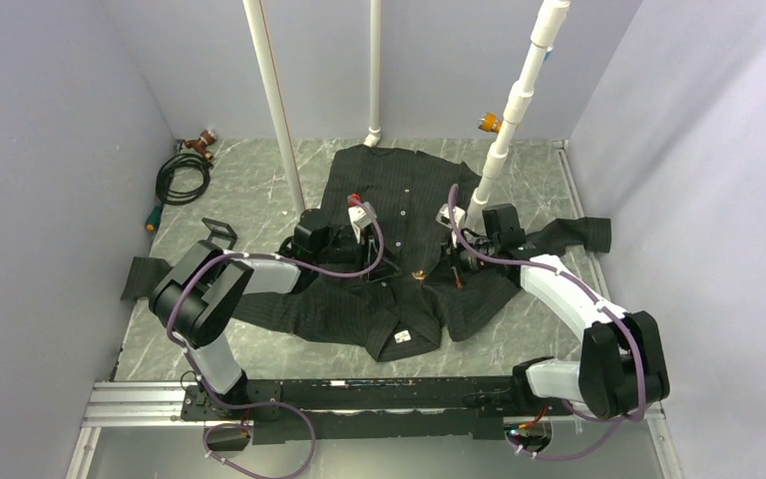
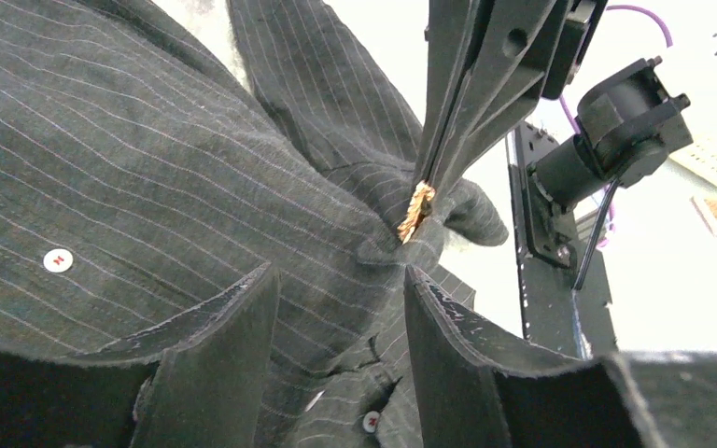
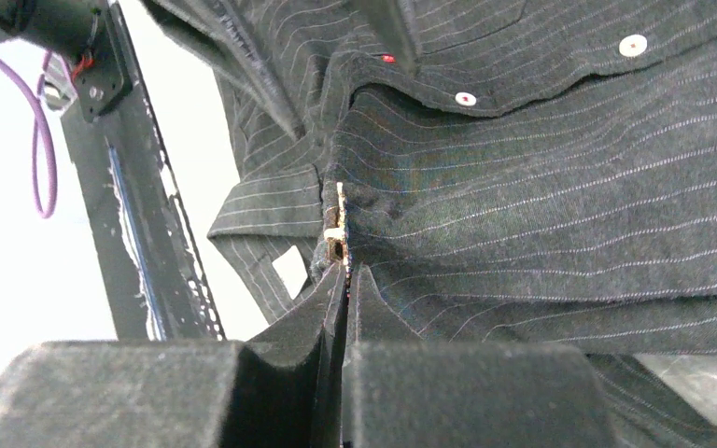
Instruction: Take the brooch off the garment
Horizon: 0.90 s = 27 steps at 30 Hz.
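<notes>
The garment (image 1: 399, 215), a black pinstriped shirt, lies spread on the table between both arms. The brooch (image 2: 418, 209) glints gold where the cloth is drawn up into a small peak. My right gripper (image 3: 345, 273) is shut on the brooch (image 3: 336, 229), which shows edge-on at its tips. In the left wrist view its fingers (image 2: 471, 103) come down from above onto the pin. My left gripper (image 2: 336, 285) stands open just short of the brooch, its pads either side of a fold of garment (image 2: 149, 177) without pinching it. The top view shows the brooch (image 1: 419, 274) as an orange speck between the two wrists.
Three white pipes (image 1: 277, 110) (image 1: 514, 110) rise from the table behind the shirt. A coiled black cable (image 1: 182, 180) lies at the back left. The arms' black base rail (image 1: 359, 399) runs along the near edge. A white button (image 2: 57, 259) sits on the cloth left of my left fingers.
</notes>
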Each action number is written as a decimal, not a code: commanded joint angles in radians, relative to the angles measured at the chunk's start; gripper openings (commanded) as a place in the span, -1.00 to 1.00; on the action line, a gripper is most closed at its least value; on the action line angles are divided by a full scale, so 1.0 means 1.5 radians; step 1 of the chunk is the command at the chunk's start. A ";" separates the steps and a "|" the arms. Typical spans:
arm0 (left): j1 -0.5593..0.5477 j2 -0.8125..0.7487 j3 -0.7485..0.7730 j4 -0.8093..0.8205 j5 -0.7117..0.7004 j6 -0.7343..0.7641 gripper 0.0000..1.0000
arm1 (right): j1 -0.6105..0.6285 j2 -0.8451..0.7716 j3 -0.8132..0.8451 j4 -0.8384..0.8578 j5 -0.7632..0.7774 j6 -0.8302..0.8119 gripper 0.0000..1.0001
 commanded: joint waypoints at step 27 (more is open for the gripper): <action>-0.101 0.046 0.041 0.066 -0.113 -0.113 0.05 | 0.001 -0.019 -0.043 0.108 0.043 0.145 -1.00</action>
